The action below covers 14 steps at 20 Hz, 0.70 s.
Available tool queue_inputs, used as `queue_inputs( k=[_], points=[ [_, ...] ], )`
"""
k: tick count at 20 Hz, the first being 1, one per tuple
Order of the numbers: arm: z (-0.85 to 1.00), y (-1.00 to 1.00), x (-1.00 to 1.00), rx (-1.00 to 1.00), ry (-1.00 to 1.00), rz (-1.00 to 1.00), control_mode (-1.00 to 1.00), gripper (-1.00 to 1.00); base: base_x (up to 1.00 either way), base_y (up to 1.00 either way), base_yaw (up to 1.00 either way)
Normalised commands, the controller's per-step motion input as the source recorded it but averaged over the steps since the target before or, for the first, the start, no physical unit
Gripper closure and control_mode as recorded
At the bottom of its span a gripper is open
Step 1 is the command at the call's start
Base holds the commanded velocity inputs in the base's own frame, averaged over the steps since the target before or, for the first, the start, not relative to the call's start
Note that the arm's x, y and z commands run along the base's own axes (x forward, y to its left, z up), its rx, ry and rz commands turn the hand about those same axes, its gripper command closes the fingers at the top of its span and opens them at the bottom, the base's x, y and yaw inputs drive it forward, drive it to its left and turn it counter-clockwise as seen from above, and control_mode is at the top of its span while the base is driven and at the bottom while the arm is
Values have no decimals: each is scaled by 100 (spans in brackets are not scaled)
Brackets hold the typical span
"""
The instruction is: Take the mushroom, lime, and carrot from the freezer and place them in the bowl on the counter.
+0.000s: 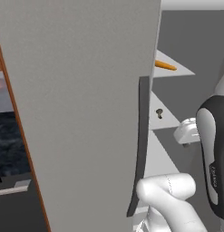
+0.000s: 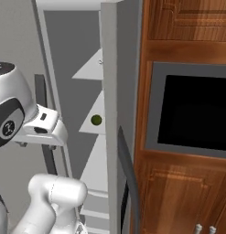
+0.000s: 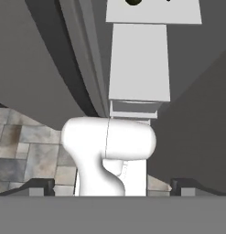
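Note:
The freezer [image 1: 86, 90] stands open, its big grey door close in front of me. On an upper white shelf lies the orange carrot [image 1: 165, 65]. One shelf lower sits the tiny brownish mushroom [image 1: 159, 113]. The dark-green lime [image 2: 96, 120] rests on the same shelf and also peeks in at the top of the hand view as the lime [image 3: 132, 2]. My gripper [image 3: 112, 186] is open and empty, pointing down in front of the shelves, apart from all three. A strip of the dark marbled counter [image 1: 7, 145] shows at far left. The bowl is out of view.
The door's dark handle strip [image 1: 140, 145] runs down beside my arm. A second grey door with a dark handle [image 2: 126, 173] stands to the right, next to brown wooden cabinets [image 2: 187, 23] and a built-in black oven window [image 2: 196, 112]. Tiled floor [image 3: 23, 151] lies below.

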Motion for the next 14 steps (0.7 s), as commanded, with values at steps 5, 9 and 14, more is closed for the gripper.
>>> queue_inputs(
  k=[5, 9, 14],
  points=[
    [0, 0, 0, 0, 0, 0, 100, -100, 28, -44, 0],
    [0, 0, 0, 0, 0, 0, 100, -100, 25, -33, 0],
    [0, 0, 0, 0, 0, 0, 100, -100, 44, -21, 0]
  ],
)
